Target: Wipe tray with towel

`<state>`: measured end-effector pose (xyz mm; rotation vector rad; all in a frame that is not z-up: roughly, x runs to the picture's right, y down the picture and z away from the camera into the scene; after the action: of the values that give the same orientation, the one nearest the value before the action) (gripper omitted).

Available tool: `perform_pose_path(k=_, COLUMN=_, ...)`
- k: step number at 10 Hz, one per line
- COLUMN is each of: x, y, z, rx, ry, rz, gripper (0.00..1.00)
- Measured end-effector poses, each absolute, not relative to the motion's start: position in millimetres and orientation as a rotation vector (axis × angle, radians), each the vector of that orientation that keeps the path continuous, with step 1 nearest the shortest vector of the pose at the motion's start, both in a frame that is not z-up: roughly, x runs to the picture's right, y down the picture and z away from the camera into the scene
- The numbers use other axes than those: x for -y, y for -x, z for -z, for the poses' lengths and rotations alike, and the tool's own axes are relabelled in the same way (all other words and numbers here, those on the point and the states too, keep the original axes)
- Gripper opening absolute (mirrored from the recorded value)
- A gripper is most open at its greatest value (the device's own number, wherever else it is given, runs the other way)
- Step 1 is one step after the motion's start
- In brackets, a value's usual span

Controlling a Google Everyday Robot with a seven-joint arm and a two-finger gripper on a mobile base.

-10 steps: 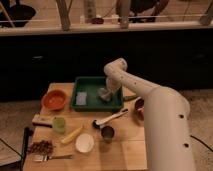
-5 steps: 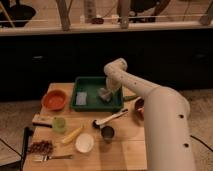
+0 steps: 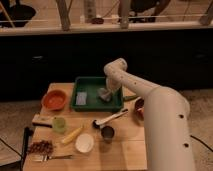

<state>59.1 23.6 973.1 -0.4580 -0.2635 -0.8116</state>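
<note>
A green tray [image 3: 89, 83] sits at the back of the wooden table. A grey crumpled towel [image 3: 104, 94] lies in the tray's right part. My gripper [image 3: 106, 90] reaches down from the white arm [image 3: 150, 100] into the tray, right at the towel and pressing on it. A pale rectangular piece [image 3: 81, 98] lies in the left part of the tray.
An orange bowl [image 3: 54, 99] stands left of the tray. In front lie a green cup [image 3: 59, 124], a banana [image 3: 71, 134], a white bowl [image 3: 84, 142], a dark metal cup [image 3: 107, 132], a black-handled utensil [image 3: 109, 119], and a fork [image 3: 52, 157]. A red object [image 3: 139, 108] is at right.
</note>
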Motion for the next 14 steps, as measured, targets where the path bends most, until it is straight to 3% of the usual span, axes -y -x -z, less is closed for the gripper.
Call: perform_pose_path(k=14, x=-24.1, y=-59.2, z=-973.4, rx=0.264, ry=0.459, rz=0.811, gripper=0.03)
